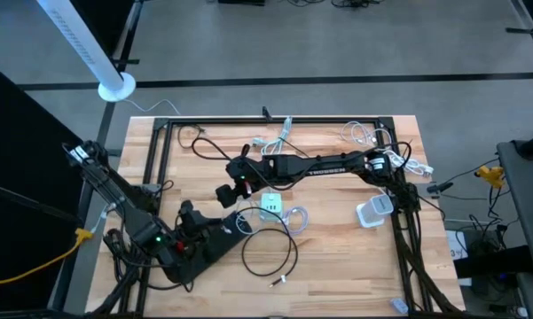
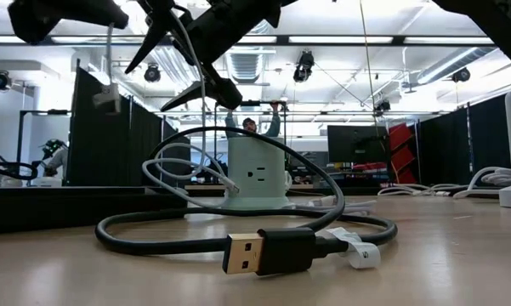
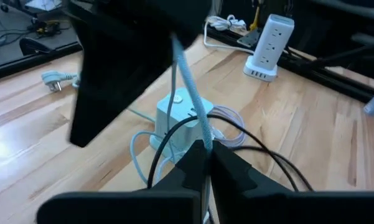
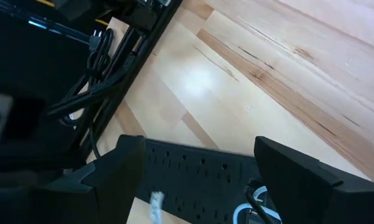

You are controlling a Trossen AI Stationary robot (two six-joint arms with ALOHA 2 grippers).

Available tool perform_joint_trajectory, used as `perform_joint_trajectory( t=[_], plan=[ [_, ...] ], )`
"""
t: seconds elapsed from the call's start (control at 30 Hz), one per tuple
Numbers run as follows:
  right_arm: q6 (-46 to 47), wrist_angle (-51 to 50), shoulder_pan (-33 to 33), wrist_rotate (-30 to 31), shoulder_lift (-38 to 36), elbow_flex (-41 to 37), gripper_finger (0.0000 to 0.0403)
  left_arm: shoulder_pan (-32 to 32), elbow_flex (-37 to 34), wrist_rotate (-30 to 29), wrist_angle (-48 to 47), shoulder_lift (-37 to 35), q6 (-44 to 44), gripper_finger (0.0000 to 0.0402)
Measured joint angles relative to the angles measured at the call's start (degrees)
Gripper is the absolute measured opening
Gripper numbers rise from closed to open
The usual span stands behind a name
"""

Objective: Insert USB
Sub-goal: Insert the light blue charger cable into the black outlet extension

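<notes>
A pale green power hub (image 1: 270, 206) stands mid-table; it also shows in the left wrist view (image 3: 177, 118) and the low view (image 2: 257, 174). A light blue cable (image 3: 190, 81) loops beside it. My left gripper (image 3: 205, 152) hovers just left of the hub, on its near side, shut on this cable. My right gripper (image 1: 229, 192) hangs open above the table, left of the hub; in the low view (image 2: 183, 64) the cable passes between its fingers, and I cannot tell whether they touch it. A black cable loop (image 1: 270, 252) lies near the front edge, its USB plug (image 2: 246, 252) flat on the table. My left gripper pinches the light blue cable (image 3: 202, 134) between its two fingers, at a stretch partway along it. From the fingers the cable runs straight up toward my right gripper. Its other coils (image 3: 137, 155) lie slack on the table beside the hub.
A white power tower (image 1: 372, 213) stands at the right, also seen in the left wrist view (image 3: 267, 43). White cables (image 1: 372, 137) lie along the far edge. A black power strip (image 4: 199, 174) lies below my right gripper. A black frame (image 1: 275, 122) borders the table.
</notes>
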Motion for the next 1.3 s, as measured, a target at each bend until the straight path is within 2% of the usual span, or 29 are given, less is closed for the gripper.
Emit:
perform_joint_trajectory(
  t=[0.3, 0.57, 0.87, 1.17, 1.3],
  plan=[
    [4.88, 0.18, -0.14, 0.79, 0.15, -0.2, 0.0275, 2.25, 0.02, -3.58, 9.42, 8.86, -0.46, 0.0001],
    [9.44, 3.17, -0.19, 0.57, 0.15, -0.24, 0.0278, 2.47, 0.0, -6.71, 9.59, 10.11, -3.78, 0.0],
    [14.43, 4.69, -0.82, -1.57, 0.15, -0.24, 0.0264, 2.51, -0.42, -8.92, 9.65, 10.33, -5.3, 0.0],
    [10.09, 4.97, -2.43, -2.0, 0.15, 0.22, 0.0266, 2.51, -0.48, -10.34, 9.98, 10.37, -5.73, 0.0],
    [-1.99, 7.61, -2.59, -2.89, 0.15, 0.96, 0.0259, 2.29, -0.5, -9.83, 10.01, 9.02, -4.13, 0.0]
  ],
)
